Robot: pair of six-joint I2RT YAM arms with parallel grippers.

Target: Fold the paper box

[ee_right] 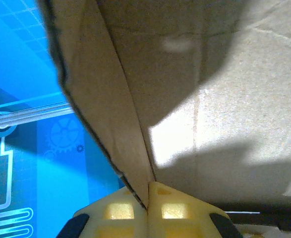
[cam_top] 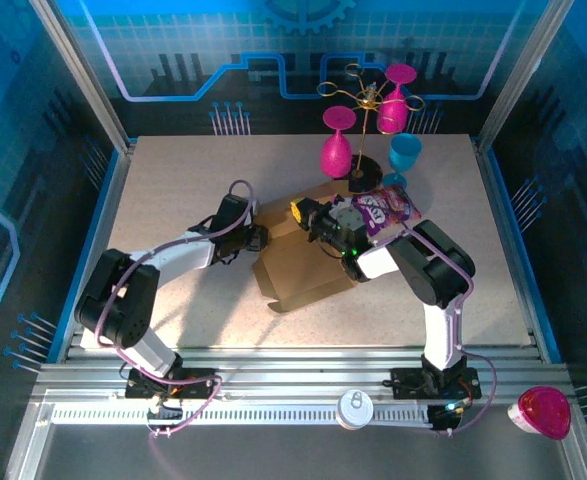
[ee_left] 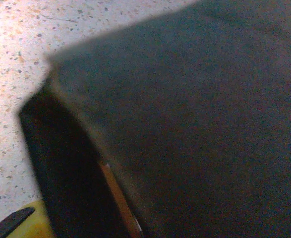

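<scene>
Since the right gripper [ee_right: 147,201] is clamped on a flap of the paper box [cam_top: 298,275], on the desk [cam_top: 173,190] just beside the purple packet [cam_top: 388,208], the left gripper [cam_top: 256,238], which is open, though how wide I cannot tell, should press the fold slowly.

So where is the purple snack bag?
In the top view, the purple snack bag lies right of centre, between the paper box and the blue cup.
</scene>
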